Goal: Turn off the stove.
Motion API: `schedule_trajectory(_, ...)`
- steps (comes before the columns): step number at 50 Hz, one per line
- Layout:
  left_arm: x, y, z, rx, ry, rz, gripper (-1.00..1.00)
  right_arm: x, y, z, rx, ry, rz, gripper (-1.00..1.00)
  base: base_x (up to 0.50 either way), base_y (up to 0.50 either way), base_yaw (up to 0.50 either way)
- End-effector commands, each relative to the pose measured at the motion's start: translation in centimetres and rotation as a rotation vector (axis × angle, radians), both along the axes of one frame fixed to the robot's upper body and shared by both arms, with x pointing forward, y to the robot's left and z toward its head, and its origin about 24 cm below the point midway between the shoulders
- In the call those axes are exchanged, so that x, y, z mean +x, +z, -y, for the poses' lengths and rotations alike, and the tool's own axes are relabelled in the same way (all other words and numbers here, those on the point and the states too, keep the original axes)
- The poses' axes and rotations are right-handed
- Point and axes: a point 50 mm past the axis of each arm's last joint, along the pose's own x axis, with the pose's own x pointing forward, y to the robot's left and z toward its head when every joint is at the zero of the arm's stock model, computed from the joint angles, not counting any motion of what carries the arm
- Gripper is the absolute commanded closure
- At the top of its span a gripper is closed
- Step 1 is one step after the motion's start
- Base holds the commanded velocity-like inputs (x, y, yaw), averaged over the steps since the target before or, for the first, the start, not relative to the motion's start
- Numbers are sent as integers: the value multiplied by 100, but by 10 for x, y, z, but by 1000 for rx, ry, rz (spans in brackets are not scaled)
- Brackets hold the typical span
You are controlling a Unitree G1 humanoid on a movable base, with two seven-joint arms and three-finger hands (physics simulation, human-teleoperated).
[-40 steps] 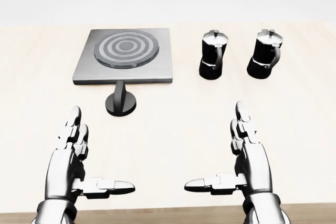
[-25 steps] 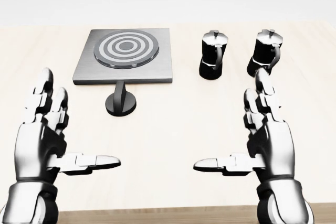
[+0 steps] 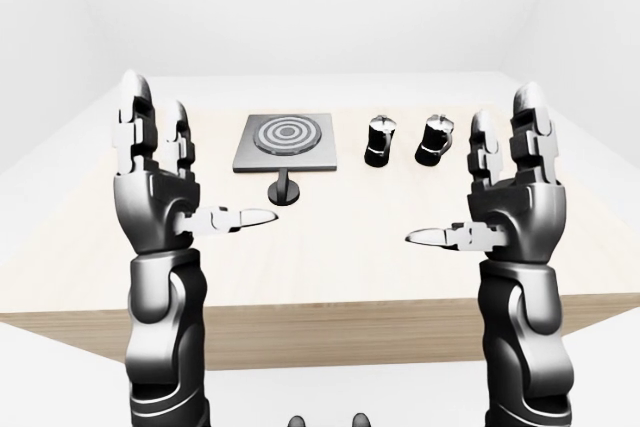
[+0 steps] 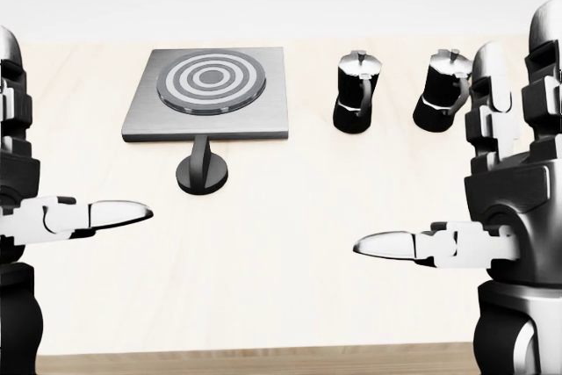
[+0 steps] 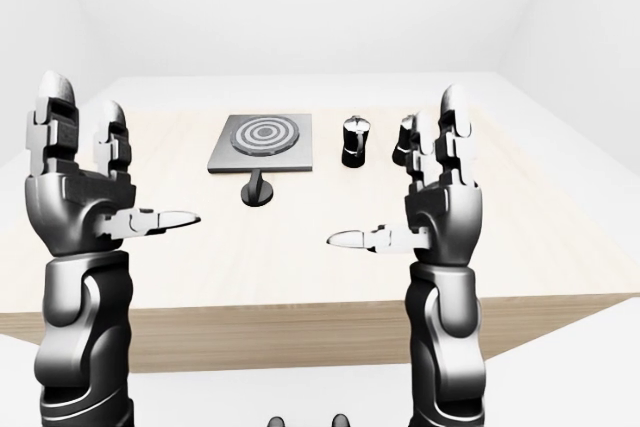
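Fingers (image 3: 135,122) of the left hand (image 3: 155,192) and right hand (image 3: 515,197) stand spread, upright, gripping nothing, above the surface's (image 4: 290,252) near edge. Toward its far edge sits the stove (image 4: 209,92), its knob (image 4: 202,169) just nearer.

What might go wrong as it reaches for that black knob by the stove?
Both hands are open and raised, apart from everything. The knob stands right against the stove edge, so the left hand could bump the plate rather than grip the knob. If the right hand goes instead, it may sweep near the two moka pots and tip one.
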Motion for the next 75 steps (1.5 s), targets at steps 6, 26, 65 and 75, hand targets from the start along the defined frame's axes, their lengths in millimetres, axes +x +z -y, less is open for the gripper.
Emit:
schedule_trajectory(6, 0, 3, -5, -30, 8, 12, -100, -5, 6, -2, -16, 13, 34, -100, 0, 17, 0)
schedule_trajectory(26, -1, 3, -6, -36, 10, 13, -100, -9, 8, -1, -6, 15, 48, -100, 0, 50, 0)
schedule_trajectory(65, 1, 2, -9, -45, 22, 4, -100, -10, 6, -1, 4, 26, 39, -100, 20, 17, 0)
schedule_trajectory(75, 2, 1, -10, -46, 27, -1, -100, -9, 4, -1, 3, 32, 27, -100, 50, 0, 0)
